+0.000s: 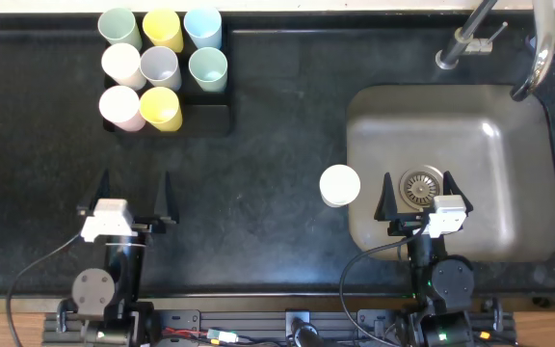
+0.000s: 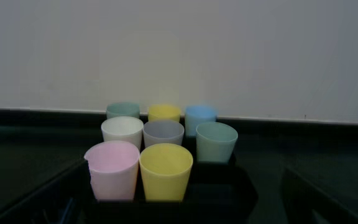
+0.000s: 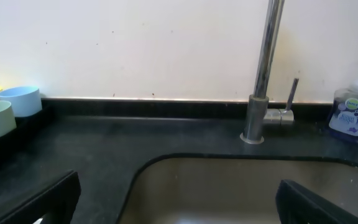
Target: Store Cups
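Note:
A black tray [image 1: 212, 118] at the back left of the counter holds several upright cups: green [image 1: 118, 26], yellow [image 1: 162, 29], blue [image 1: 203, 27], white [image 1: 123, 64], grey [image 1: 160, 67], teal [image 1: 208, 69], pink [image 1: 121, 108] and yellow [image 1: 161, 109]. Its front right slot is bare. A lone white cup [image 1: 339, 185] stands on the counter by the sink's left rim. My left gripper [image 1: 135, 198] is open in front of the tray, facing the cups, with the pink cup [image 2: 112, 169] closest. My right gripper [image 1: 418, 193] is open over the sink, just right of the lone cup.
The steel sink [image 1: 509, 116] fills the right side, with its drain [image 1: 420, 185] between my right fingers. A faucet [image 3: 263, 81] and a blue soap bottle [image 3: 353, 115] stand behind it. Dark counter lies between tray and sink.

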You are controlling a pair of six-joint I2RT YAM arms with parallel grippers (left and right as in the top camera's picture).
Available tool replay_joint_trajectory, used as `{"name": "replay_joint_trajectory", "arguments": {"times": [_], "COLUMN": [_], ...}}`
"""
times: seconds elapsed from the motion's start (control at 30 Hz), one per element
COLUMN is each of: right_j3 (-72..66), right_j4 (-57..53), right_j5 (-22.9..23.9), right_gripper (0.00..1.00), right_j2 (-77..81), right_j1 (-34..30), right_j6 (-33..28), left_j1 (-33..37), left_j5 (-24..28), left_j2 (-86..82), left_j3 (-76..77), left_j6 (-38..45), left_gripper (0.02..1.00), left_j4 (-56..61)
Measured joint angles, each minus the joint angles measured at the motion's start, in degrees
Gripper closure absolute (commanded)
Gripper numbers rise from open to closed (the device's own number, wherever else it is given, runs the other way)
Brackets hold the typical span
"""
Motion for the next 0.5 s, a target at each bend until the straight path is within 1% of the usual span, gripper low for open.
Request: {"name": "replay_joint_trajectory", "arguments": {"times": [0.23, 0.5], "right_j3": [0.0, 0.0], "right_j4": [0.02, 0.02], "right_j5": [0.0, 0.0], "right_gripper": [0.003, 0.003], "right_j2": [0.0, 0.0], "right_j1": [0.0, 0.0], "right_j6": [0.0, 0.02], "left_j1": [-0.83, -0.83], "left_j5": [0.22, 0.22], "left_j2": [-0.09, -0.09], "left_j3": [-0.09, -0.07], "left_j6": [0.0, 0.0], "left_gripper": [0.018, 0.018], "left_j4": [-9.66, -9.7]}}
